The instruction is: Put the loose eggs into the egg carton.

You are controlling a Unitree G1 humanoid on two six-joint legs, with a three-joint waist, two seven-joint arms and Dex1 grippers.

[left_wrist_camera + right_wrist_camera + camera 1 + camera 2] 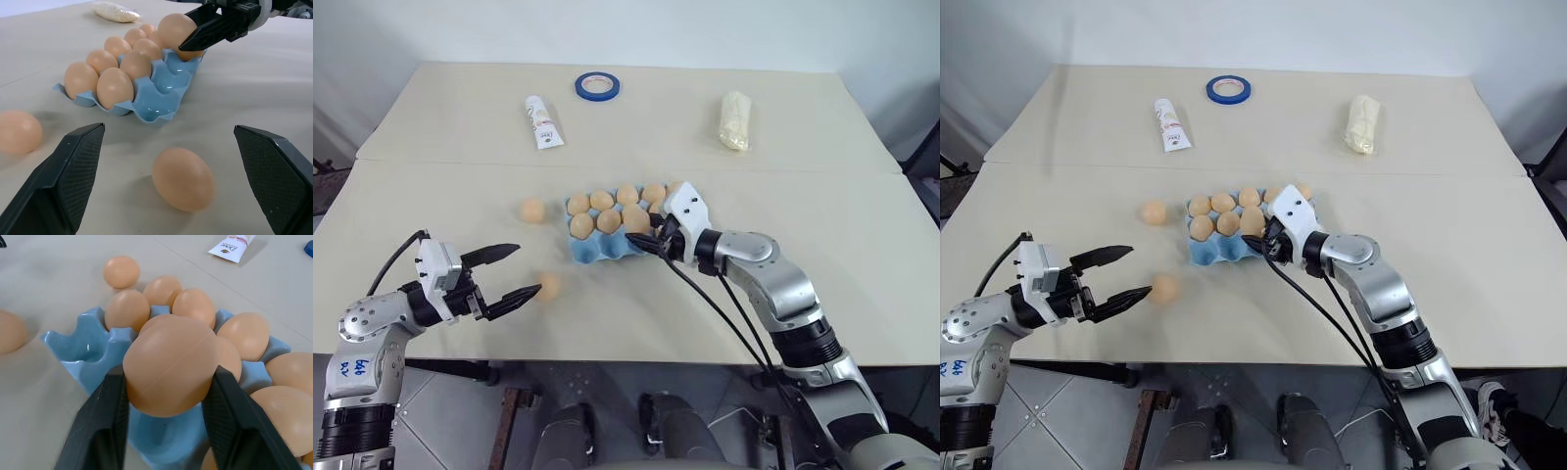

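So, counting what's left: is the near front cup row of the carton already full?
No, some of the egg carton's near cups sit bare.

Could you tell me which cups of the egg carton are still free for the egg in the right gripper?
The egg carton has bare cups along its near row, facing the left gripper. The two far rows are crowded with eggs. The right gripper holds an egg over that near row, so the cup below it looks like the easiest spot.
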